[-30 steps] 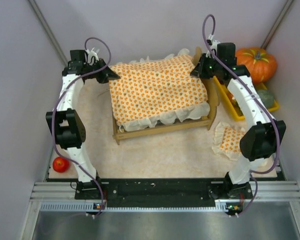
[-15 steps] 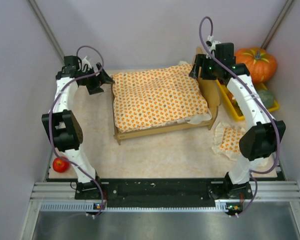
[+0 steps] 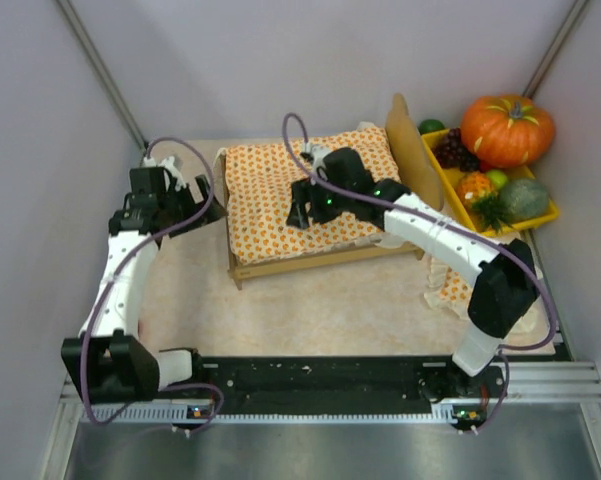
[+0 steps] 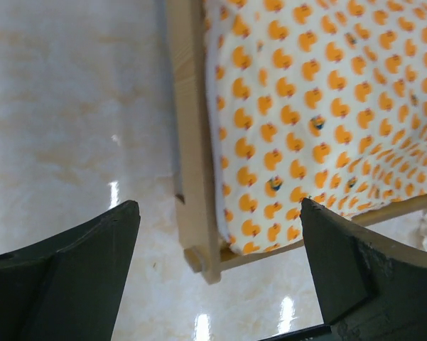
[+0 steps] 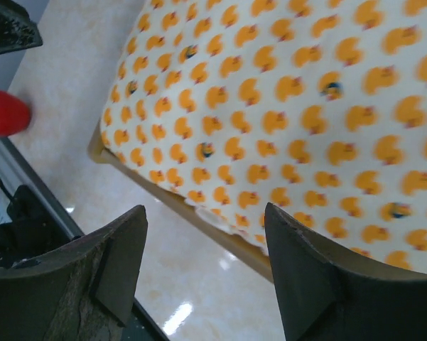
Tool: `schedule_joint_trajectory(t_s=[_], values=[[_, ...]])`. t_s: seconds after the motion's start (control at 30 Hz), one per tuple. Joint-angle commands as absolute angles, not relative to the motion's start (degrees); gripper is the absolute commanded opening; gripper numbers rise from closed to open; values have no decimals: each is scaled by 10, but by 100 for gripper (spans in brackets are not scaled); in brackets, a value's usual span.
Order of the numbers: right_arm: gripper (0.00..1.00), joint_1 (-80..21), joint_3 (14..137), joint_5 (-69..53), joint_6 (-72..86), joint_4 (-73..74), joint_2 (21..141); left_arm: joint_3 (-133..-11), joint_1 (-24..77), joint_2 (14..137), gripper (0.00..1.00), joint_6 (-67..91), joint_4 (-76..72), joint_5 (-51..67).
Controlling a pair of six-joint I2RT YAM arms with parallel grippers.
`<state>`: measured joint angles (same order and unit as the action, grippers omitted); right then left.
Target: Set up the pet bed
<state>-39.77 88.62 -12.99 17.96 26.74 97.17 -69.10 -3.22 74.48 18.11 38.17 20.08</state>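
Observation:
The pet bed (image 3: 280,265) stands mid-table, its light-wood frame under an orange-dotted bedspread (image 3: 265,185), its rounded headboard (image 3: 412,150) at the right end. My left gripper (image 3: 205,208) hangs open just left of the bed, holding nothing. In the left wrist view the bed's corner post (image 4: 192,142) and the bedspread (image 4: 305,106) lie below the open left gripper (image 4: 219,206). My right gripper (image 3: 298,215) is open over the bedspread's middle. The right wrist view has the bedspread (image 5: 284,106) and the front rail (image 5: 220,238) under the open right gripper (image 5: 206,209).
A small dotted pillow (image 3: 448,288) lies on the table to the right, partly behind my right arm. A yellow tray (image 3: 540,212) with fruit and a pumpkin (image 3: 505,128) sit at the back right. A red fruit (image 5: 3,114) shows near the front left.
Both grippers opened and let go of the bedspread, which now lies flat on the bed. The right arm swung left over the bed; the left arm pulled back toward the front.

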Motion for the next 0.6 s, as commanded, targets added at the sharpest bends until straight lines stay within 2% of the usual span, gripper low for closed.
schedule_joint_trajectory(t_s=[0.0,0.2,0.4,0.57], values=[[67,-480,881,-101,214,161,977,-611,-44,632,99,230,347,65],[68,-555,898,-2,202,121,1036,-572,-82,561,99,249,386,5],[68,-600,942,51,191,115,1110,-547,-172,543,99,236,387,83],[67,-624,973,109,164,120,1165,-544,-181,545,99,236,379,123]])
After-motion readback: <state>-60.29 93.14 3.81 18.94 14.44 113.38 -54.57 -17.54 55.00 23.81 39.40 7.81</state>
